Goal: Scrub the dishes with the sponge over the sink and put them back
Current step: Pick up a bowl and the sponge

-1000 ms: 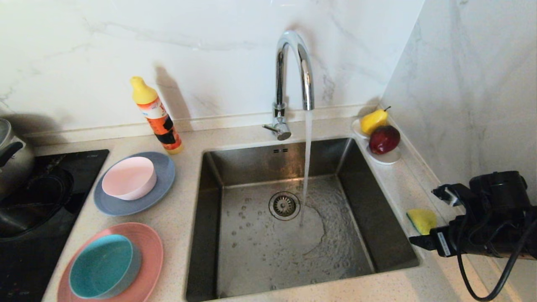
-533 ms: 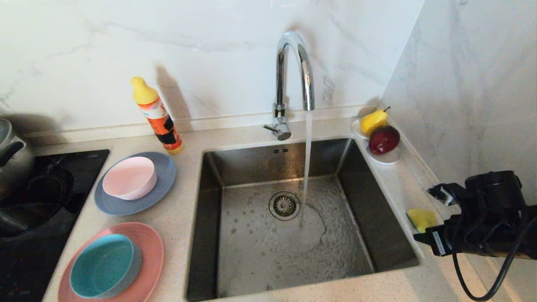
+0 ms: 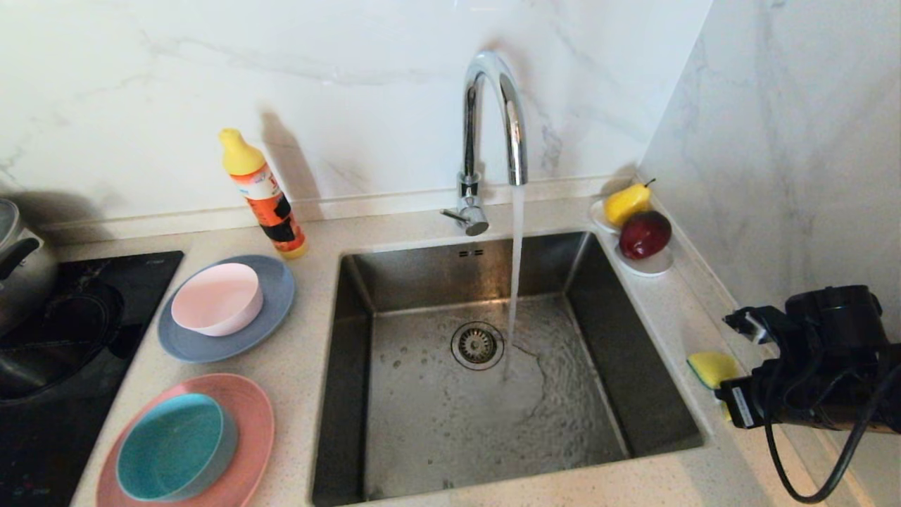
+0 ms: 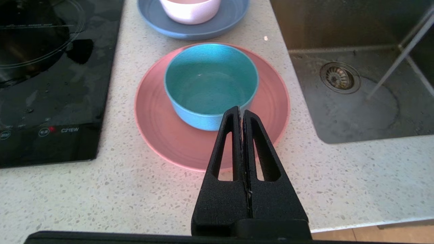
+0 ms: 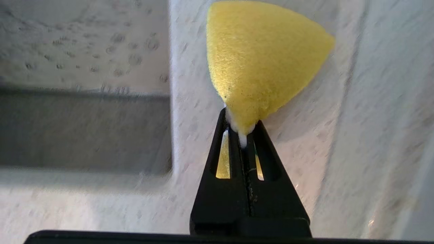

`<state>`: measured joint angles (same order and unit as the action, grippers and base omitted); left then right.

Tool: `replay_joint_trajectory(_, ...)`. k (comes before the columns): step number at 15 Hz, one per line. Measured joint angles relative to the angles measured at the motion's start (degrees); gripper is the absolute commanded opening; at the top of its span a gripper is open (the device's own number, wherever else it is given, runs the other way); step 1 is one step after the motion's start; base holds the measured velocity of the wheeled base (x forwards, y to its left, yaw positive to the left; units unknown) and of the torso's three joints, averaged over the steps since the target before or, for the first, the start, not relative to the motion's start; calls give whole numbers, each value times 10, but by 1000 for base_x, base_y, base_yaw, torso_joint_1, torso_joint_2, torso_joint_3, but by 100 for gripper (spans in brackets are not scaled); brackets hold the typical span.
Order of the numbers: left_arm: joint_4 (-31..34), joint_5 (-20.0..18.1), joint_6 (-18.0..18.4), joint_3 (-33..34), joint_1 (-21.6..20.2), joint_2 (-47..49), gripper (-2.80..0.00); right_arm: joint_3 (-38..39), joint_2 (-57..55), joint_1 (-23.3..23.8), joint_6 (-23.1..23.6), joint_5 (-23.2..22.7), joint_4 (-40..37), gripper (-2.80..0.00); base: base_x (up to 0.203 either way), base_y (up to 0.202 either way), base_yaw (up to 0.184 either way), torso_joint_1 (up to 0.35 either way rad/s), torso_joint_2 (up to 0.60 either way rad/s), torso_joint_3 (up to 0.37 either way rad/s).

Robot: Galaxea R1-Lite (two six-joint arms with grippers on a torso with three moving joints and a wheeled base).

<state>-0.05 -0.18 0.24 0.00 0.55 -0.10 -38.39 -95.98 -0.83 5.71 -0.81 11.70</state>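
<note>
The yellow sponge [image 3: 711, 367] lies on the counter strip to the right of the sink [image 3: 422, 429]. My right gripper [image 5: 241, 123] is shut on its middle, squeezing the sponge [image 5: 261, 57] into a wedge. A pale pink bowl [image 3: 217, 298] sits on the grey-blue plate [image 3: 276, 310] left of the sink. Nearer me, a teal bowl [image 3: 172, 447] rests on the salmon-pink plate [image 3: 252, 422]. My left gripper [image 4: 241, 112] hangs shut and empty just short of that teal bowl [image 4: 210, 81]; it is outside the head view.
Water runs from the chrome faucet [image 3: 493, 105] into the basin. A dish-soap bottle [image 3: 264, 193] stands behind the plates. A white fruit dish [image 3: 651, 266] with a pear and an apple sits at the back right. A black hob [image 3: 70, 366] and a pot [image 3: 21, 260] lie left; a wall is close on the right.
My right gripper has gone from open to shut, pinching the sponge's middle. The right arm has hardly moved and the left arm is still.
</note>
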Motion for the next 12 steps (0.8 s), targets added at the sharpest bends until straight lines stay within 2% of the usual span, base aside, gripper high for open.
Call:
replay_joint_trajectory(4, 0, 0, 0, 0, 0, 0, -280, 2, 48, -16, -12, -6, -21, -280, 0, 0, 0, 0, 0, 0)
replay_joint_trajectory(6, 0, 0, 0, 0, 0, 0, -280, 1, 91, -41, -14, -8, -54, -280, 0, 0, 0, 0, 0, 0)
replay_joint_trajectory(10, 0, 0, 0, 0, 0, 0, -280, -8, 194, -155, -22, -6, -134, -280, 0, 0, 0, 0, 0, 0)
replay_joint_trajectory(12, 0, 0, 0, 0, 0, 0, -280, -29, 236, -213, -45, -3, -191, -280, 0, 0, 0, 0, 0, 0)
